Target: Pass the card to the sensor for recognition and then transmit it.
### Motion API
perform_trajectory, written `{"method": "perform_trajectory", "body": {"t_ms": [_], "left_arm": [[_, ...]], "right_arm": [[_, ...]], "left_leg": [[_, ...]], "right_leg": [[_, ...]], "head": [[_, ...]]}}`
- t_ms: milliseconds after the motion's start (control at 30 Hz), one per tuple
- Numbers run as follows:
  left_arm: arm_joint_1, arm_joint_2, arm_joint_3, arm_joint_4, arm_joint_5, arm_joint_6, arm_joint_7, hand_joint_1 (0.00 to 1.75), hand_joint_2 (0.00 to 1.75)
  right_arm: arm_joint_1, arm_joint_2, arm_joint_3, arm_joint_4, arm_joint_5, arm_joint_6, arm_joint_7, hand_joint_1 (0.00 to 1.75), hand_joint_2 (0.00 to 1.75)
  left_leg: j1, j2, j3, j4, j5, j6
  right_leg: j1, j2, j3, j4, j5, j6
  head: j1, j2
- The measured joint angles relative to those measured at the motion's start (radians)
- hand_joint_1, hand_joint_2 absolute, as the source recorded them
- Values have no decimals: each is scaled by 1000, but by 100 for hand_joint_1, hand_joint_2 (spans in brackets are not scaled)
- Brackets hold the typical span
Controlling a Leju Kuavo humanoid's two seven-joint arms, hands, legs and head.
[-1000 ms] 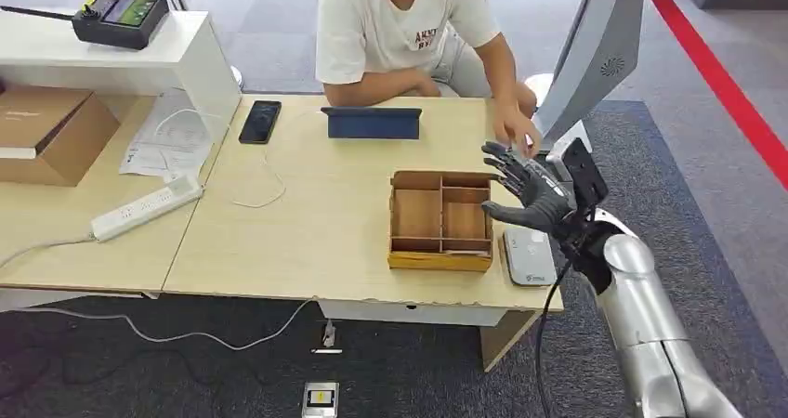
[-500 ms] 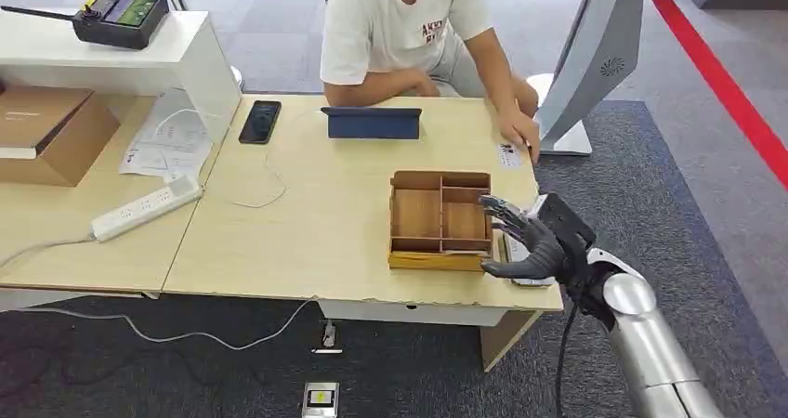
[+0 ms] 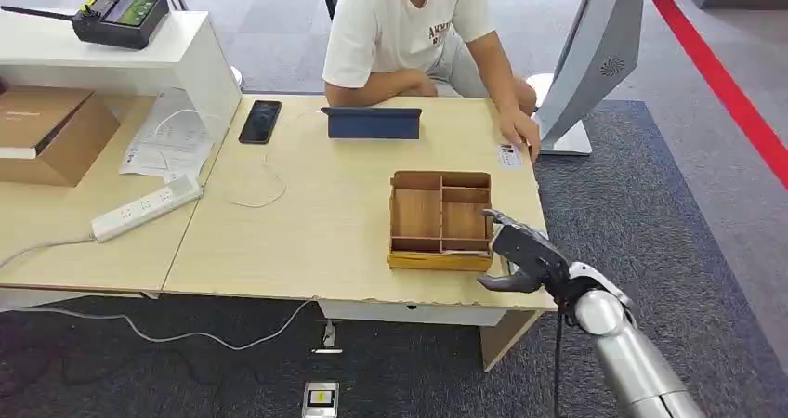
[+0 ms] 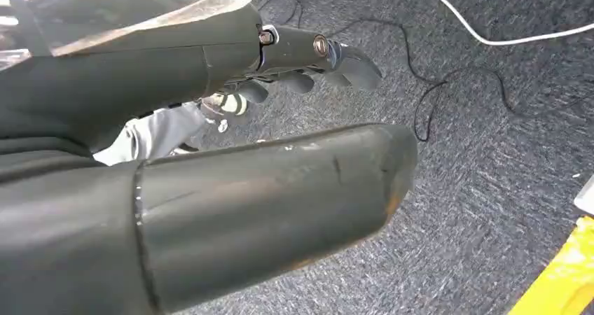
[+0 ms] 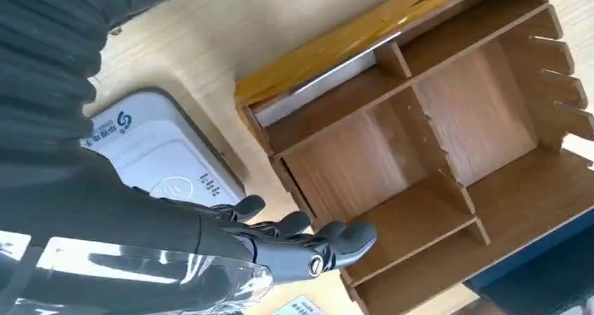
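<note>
While empty, right hand (image 3: 517,251) hovers over sensor (image 5: 157,157), fingers apart.
To start well: reach the card (image 5: 319,87) reader beside the wooden tray (image 3: 439,219), pinch its edge; left hand (image 4: 210,161) holds nothing.

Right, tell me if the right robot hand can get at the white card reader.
Probably yes: the right robot hand hangs open just above the white card reader, beside the wooden box, with nothing between them.

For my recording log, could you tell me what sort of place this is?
Probably an office or lab demo space: light wooden desks on grey carpet, a person seated at the desk behind a tablet, plus a power strip and a cardboard box.
</note>
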Motion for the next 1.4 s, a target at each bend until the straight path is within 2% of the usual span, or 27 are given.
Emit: {"method": "perform_trajectory", "body": {"t_ms": [467,733,900,1100,1233,1400], "left_arm": [[0,-3,0,0,-3,0,-5,0,0],[0,-4,-1,0,-19,9,-16,0,0],[0,-4,-1,0,-21,18,-21,0,0],[0,-3,-1,0,-19,27,-30,0,0],[0,-3,-1,0,-19,27,-32,0,0],[0,-4,-1,0,-17,30,-32,0,0]], "right_arm": [[-8,42,16,9,127,-141,-35,0,175],[3,48,34,-24,304,-257,-125,0,175],[26,45,65,-85,430,-320,-141,0,175],[48,40,103,-128,481,-384,-161,0,175],[48,40,127,-127,515,-430,-161,0,175],[49,48,162,-113,610,-546,-104,0,175]], "left_leg": [[0,0,0,0,0,0],[0,0,0,0,0,0],[0,0,0,0,0,0],[0,0,0,0,0,0],[0,0,0,0,0,0],[0,0,0,0,0,0]], "right_leg": [[0,0,0,0,0,0],[0,0,0,0,0,0],[0,0,0,0,0,0],[0,0,0,0,0,0],[0,0,0,0,0,0],[0,0,0,0,0,0]], "head": [[0,0],[0,0],[0,0],[0,0],[0,0],[0,0]]}}
